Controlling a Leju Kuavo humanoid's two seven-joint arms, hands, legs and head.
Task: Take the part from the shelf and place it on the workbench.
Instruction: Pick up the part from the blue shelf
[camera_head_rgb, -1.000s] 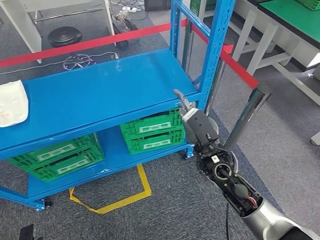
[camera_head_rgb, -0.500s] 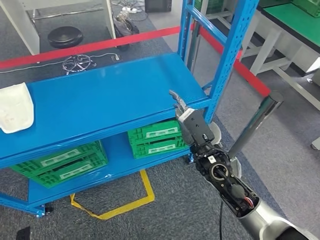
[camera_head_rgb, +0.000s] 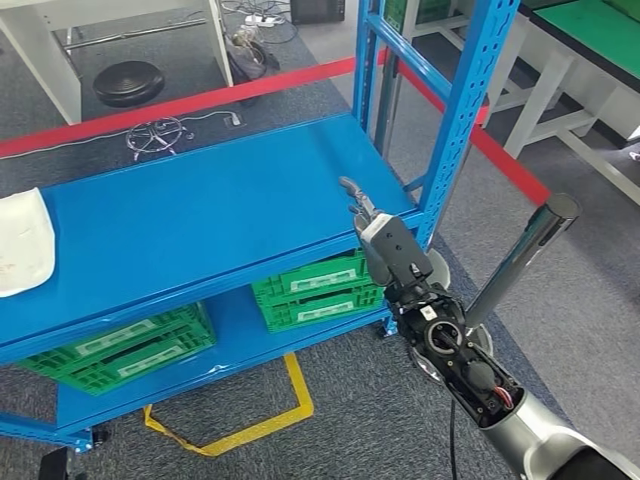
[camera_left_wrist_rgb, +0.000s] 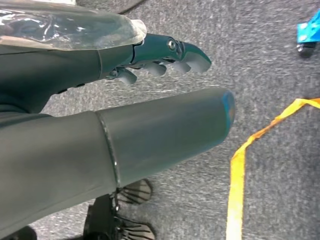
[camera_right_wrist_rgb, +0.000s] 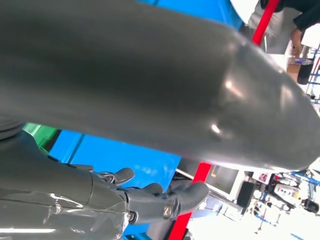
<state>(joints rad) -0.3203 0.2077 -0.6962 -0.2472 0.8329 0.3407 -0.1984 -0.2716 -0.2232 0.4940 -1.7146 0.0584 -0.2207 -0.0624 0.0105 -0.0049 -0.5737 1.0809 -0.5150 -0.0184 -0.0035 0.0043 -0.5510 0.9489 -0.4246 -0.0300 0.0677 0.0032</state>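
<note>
Right hand (camera_head_rgb: 375, 228) empty, fingers apart, at the blue metal shelf's (camera_head_rgb: 196, 200) right front edge.
White flat part (camera_head_rgb: 23, 240) lies far left: sweep across low, fingers spread; left hand (camera_left_wrist_rgb: 166, 55) hangs empty, fingers loosely apart.

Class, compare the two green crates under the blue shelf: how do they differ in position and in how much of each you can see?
The left green crate sits toward the shelf's left end; the right green crate sits near the right-hand blue upright. Both crates appear about equally near the lower shelf's front edge. The right crate's end is partly hidden by the right hand; nothing covers the left crate's front. Both are green, slatted, carry pale labels and rest on the lower shelf.
</note>
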